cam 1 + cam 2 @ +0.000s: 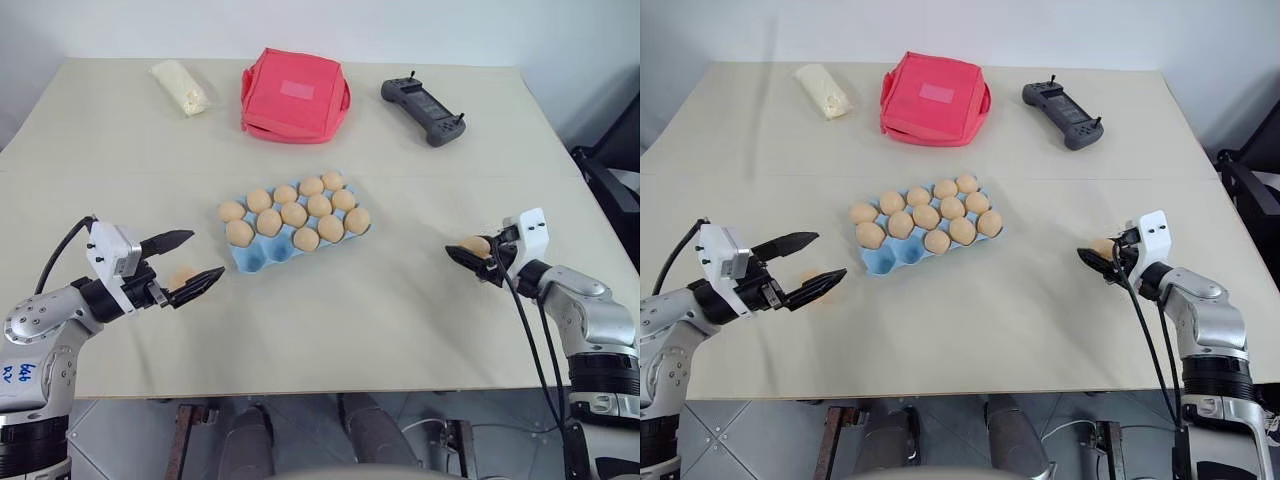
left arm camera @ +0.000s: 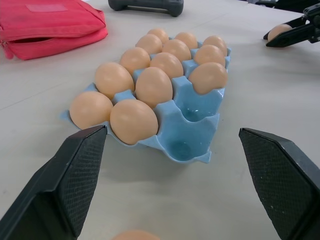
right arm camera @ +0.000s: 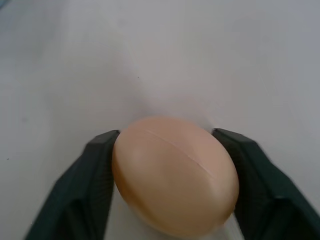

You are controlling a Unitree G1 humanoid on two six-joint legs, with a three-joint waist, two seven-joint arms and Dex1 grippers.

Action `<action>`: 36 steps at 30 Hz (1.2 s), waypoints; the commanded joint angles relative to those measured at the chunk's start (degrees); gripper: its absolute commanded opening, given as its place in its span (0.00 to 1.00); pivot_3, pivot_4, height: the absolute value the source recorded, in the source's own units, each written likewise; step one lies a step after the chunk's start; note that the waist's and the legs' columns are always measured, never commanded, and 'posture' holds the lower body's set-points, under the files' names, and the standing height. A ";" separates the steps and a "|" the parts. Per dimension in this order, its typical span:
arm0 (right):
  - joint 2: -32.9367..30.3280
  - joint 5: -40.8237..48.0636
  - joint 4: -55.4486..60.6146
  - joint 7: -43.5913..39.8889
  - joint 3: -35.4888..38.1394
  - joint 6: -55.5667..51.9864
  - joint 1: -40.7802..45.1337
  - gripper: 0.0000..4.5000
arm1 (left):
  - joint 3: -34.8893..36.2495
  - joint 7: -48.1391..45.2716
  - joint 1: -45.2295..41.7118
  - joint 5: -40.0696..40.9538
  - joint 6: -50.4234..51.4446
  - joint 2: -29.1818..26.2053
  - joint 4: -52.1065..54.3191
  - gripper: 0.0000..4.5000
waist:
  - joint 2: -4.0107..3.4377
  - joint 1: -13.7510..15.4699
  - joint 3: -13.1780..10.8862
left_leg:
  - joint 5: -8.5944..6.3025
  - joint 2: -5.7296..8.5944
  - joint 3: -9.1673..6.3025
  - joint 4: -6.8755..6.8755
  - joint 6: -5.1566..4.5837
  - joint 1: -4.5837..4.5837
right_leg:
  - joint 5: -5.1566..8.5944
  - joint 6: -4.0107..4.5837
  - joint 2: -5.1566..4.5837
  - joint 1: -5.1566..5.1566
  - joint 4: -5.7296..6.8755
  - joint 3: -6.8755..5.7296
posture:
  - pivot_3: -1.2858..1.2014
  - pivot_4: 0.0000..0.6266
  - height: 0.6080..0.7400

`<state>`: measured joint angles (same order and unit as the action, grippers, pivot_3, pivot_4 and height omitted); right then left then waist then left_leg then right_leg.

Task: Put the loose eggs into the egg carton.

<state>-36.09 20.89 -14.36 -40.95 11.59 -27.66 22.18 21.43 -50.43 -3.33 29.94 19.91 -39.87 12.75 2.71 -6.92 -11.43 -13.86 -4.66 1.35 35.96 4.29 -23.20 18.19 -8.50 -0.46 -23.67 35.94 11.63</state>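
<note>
Between my right gripper's (image 1: pixel 478 255) fingers sat one of the loose eggs (image 3: pixel 175 175), both black pads pressed against its sides, so I judged that egg gripped and lifted clear of the table (image 1: pixel 400 330). Well off to that hand's left lay the blue egg carton (image 1: pixel 290 250), nearly full: I counted thirteen eggs seated in its cups, and the two cups at the corner nearest my left hand stood bare. My left gripper (image 1: pixel 184 262) hung with its fingers spread wide, holding nothing, just short of that bare corner. A second loose egg (image 1: pixel 182 277) rested on the table right under that spread pair, touched by neither finger as far as I could tell.

So most of the job looked done. Two eggs remained and two cups waited for them. The egg in my right hand would need carrying across to the carton, and the one beneath my left hand would need picking up.
</note>
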 commanded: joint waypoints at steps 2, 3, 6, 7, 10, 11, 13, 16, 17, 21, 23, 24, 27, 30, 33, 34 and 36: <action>-1.25 1.89 8.33 0.13 1.75 -1.86 0.02 0.48 | 1.12 -0.06 0.09 1.21 -0.32 -0.70 1.65 1.00 | 0.00 -0.24 0.00 | 0.00 0.00 0.00 -0.01 0.00 0.00 | 0.00 -0.01 0.00 0.00 0.00 0.00 | 0.52 0.24 1.00; -1.66 2.38 10.95 0.12 1.81 -2.95 -0.01 0.48 | 1.12 0.01 0.08 1.20 -0.34 -0.65 1.66 1.00 | 0.00 -0.31 0.00 | 0.00 0.00 0.00 -0.01 0.00 0.00 | -0.02 -0.05 0.00 0.00 0.00 0.00 | 0.52 0.24 1.00; -2.21 4.43 18.13 0.30 1.54 -7.11 0.58 0.48 | 1.19 0.23 0.23 1.22 -0.37 -0.44 1.80 1.00 | -0.01 -0.41 -0.01 | 0.00 0.00 0.00 -0.03 0.00 0.00 | -0.05 -0.10 0.00 -0.01 0.00 0.00 | 0.52 0.24 1.00; -2.39 5.34 20.89 0.20 0.98 -8.98 0.88 0.48 | 1.25 0.32 0.37 1.23 -0.41 -0.36 1.90 1.00 | -0.01 -0.43 -0.01 | 0.00 0.00 0.00 -0.04 0.00 0.00 | -0.05 -0.10 0.00 -0.02 0.00 0.00 | 0.52 0.24 1.00; -1.67 7.99 28.20 0.25 -1.52 -13.49 2.30 0.48 | 1.49 0.57 0.81 1.45 -0.32 -0.19 2.23 1.00 | -0.01 -0.66 -0.01 | -0.01 -0.01 -0.01 -0.04 0.01 0.00 | -0.04 -0.07 0.00 -0.02 0.00 0.00 | 0.52 0.24 1.00; -0.65 9.11 30.15 0.64 -2.51 -14.98 3.27 0.48 | 1.65 0.62 1.10 1.52 -0.31 -0.18 2.38 1.00 | -0.01 -0.80 -0.01 | -0.01 -0.01 -0.01 -0.04 0.01 0.00 | -0.02 -0.05 0.00 -0.02 0.00 0.00 | 0.52 0.24 1.00; 1.49 10.85 33.14 0.82 -5.63 -17.20 5.78 0.48 | 2.09 0.72 1.79 1.56 -0.22 -0.33 2.60 1.00 | -0.01 -1.28 -0.01 | -0.01 -0.02 -0.01 -0.04 0.01 0.00 | 0.02 0.03 0.00 -0.02 0.00 0.00 | 0.52 0.24 1.00; 5.74 11.36 33.67 1.51 -10.28 -18.90 10.36 0.48 | 3.20 0.86 3.00 1.43 -0.26 -0.81 2.72 1.00 | -0.01 -1.55 -0.01 | -0.01 -0.04 -0.01 -0.06 0.01 -0.01 | 0.01 0.03 0.01 -0.04 0.03 -0.01 | 0.52 0.24 1.00; 6.69 11.21 33.48 0.93 -11.82 -18.55 11.39 0.48 | 3.57 0.92 3.20 1.36 -0.47 -0.88 2.57 1.00 | -0.01 -1.48 -0.01 | -0.01 -0.04 -0.01 -0.06 0.01 -0.01 | 0.01 0.03 0.01 -0.05 0.03 -0.01 | 0.52 0.24 1.00; 12.93 6.89 27.26 -1.14 -20.53 -12.92 16.51 0.48 | 4.87 1.04 4.21 1.19 -0.96 -1.04 2.49 1.00 | 0.01 -1.38 0.00 | -0.04 -0.04 -0.01 -0.06 0.04 -0.03 | 0.01 0.04 -0.01 -0.06 0.00 -0.04 | 0.52 0.24 1.00; 16.72 4.39 22.99 -0.87 -23.75 -10.05 18.91 0.48 | 5.35 1.59 4.79 1.34 -0.93 -0.69 3.33 1.00 | 0.01 -1.41 0.00 | -0.04 -0.04 -0.02 -0.12 0.04 -0.03 | 0.01 0.03 -0.01 -0.09 0.01 -0.07 | 0.52 0.24 1.00; 18.36 3.20 21.08 -0.80 -25.04 -8.57 19.84 0.48 | 5.56 1.82 5.19 1.40 -0.93 -0.50 3.79 1.00 | 0.01 -1.43 0.00 | -0.04 -0.05 -0.02 -0.14 0.04 -0.03 | 0.01 0.02 -0.01 -0.11 0.02 -0.08 | 0.52 0.24 1.00; 22.95 0.47 15.46 -0.79 -27.53 -4.91 22.24 0.48 | 6.15 2.62 6.79 1.55 -0.94 0.12 5.27 1.00 | 0.01 -1.44 0.00 | -0.04 -0.05 -0.02 -0.32 0.05 -0.06 | -0.06 -0.11 -0.02 -0.21 0.04 -0.11 | 0.52 0.24 1.00; 26.06 -1.56 10.93 -0.89 -28.50 -2.32 23.66 0.48 | 6.60 3.24 7.86 1.63 -0.89 0.51 6.23 1.00 | 0.01 -1.34 0.00 | -0.03 -0.06 -0.02 -0.49 0.10 -0.08 | -0.03 -0.06 -0.02 -0.34 0.09 -0.15 | 0.52 0.24 1.00; 28.88 -2.80 6.97 -1.69 -29.47 -0.15 24.35 0.48 | 7.05 3.96 8.85 1.70 -0.84 0.94 7.28 1.00 | 0.01 -1.35 0.01 | 0.00 -0.09 -0.05 -0.63 0.18 -0.09 | 0.01 0.01 -0.02 -0.38 0.09 -0.23 | 0.52 0.24 1.00; 29.46 -3.09 6.13 -2.00 -29.61 0.32 24.46 0.48 | 7.12 4.14 9.02 1.74 -0.82 0.99 7.47 1.00 | 0.01 -1.35 0.01 | 0.00 -0.08 -0.05 -0.66 0.19 -0.09 | 0.02 0.01 -0.02 -0.39 0.09 -0.23 | 0.52 0.24 1.00; 30.56 -3.92 4.57 -2.69 -30.03 1.32 24.62 0.48 | 7.30 4.46 9.42 1.82 -0.83 1.09 7.89 1.00 | 0.01 -1.38 0.01 | 0.01 -0.09 -0.05 -0.67 0.20 -0.09 | 0.02 0.02 -0.02 -0.41 0.10 -0.24 | 0.52 0.24 1.00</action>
<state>-6.35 17.54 -10.04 -42.66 -17.97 -28.35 45.62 26.63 -46.37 5.42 30.19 19.84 -39.00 17.78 2.72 -8.29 -11.42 -13.84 -4.75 1.30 35.29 4.50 -23.29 18.21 -8.49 -0.47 -24.08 36.05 11.39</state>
